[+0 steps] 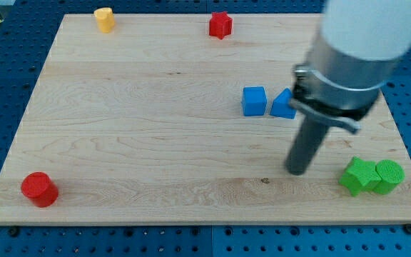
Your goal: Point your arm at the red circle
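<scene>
The arm ends in a bare rod with no hand. My tip point(297, 171) rests right of centre on the table point(155, 143). The red circle point(39, 189) lies far off, bottom left. A direct sweep looks clear; drifting upward risks nudging the blue cube point(254, 101).

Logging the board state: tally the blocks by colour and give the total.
Red: 2, circle and star
Blue: 2, cube and partly hidden block
Green: 2, star and cylinder
Yellow: 1
Total: 7
</scene>
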